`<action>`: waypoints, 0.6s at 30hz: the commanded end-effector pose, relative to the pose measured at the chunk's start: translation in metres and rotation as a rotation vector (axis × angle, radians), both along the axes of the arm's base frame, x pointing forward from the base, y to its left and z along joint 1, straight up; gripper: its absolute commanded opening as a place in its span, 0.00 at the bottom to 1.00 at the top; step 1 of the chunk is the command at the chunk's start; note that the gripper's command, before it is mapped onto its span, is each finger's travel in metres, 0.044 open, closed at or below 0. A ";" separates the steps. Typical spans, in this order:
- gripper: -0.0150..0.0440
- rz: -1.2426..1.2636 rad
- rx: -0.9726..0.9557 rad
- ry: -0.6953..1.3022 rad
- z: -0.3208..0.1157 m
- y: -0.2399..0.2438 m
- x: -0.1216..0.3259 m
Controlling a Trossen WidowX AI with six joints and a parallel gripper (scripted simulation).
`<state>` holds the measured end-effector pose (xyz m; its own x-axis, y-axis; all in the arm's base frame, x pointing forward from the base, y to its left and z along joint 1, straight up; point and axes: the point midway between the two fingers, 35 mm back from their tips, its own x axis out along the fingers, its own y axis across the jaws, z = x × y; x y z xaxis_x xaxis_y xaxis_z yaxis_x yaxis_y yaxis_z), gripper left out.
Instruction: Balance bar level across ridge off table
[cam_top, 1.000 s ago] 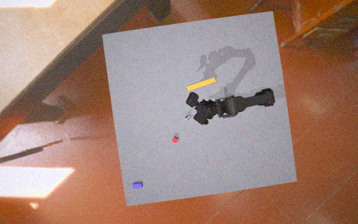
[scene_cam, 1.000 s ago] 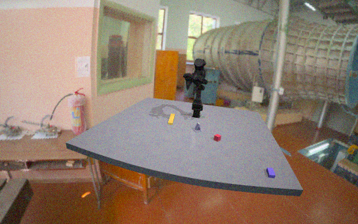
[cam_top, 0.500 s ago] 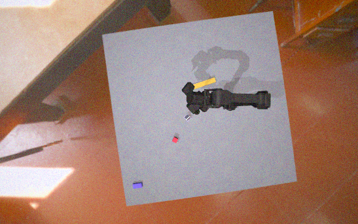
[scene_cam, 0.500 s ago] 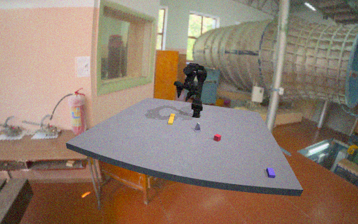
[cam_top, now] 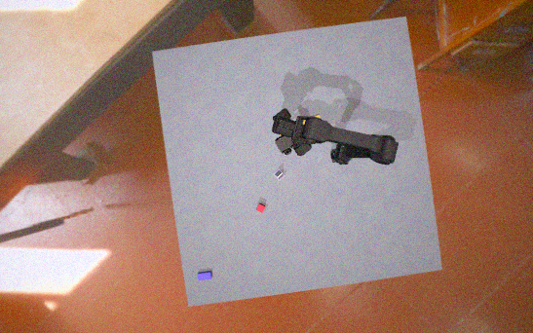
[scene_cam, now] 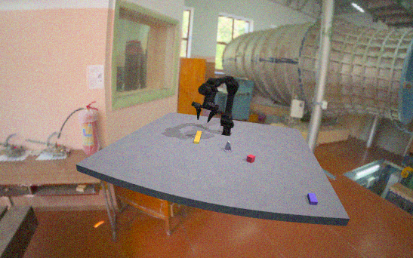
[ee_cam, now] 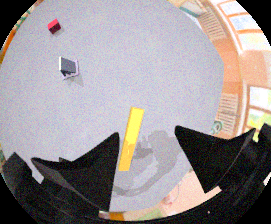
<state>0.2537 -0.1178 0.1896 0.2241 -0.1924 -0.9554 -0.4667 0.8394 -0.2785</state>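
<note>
No lettering, number or brand can be read anywhere: the white notice (scene_cam: 95,76) on the peach wall and the label on the fire extinguisher (scene_cam: 88,128) beside the desk (scene_cam: 158,166) are both too blurred to make out.
</note>
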 end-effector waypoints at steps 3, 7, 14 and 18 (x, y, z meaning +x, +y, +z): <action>0.79 -0.082 0.051 0.046 -0.019 -0.014 -0.010; 0.79 -0.142 0.088 0.079 -0.032 -0.025 -0.019; 0.79 -0.250 0.158 0.131 -0.055 -0.040 -0.038; 0.79 -0.313 0.201 0.158 -0.067 -0.048 -0.049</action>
<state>0.2115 -0.1624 0.1308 0.0484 -0.0599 -0.9970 -0.2418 0.9678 -0.0699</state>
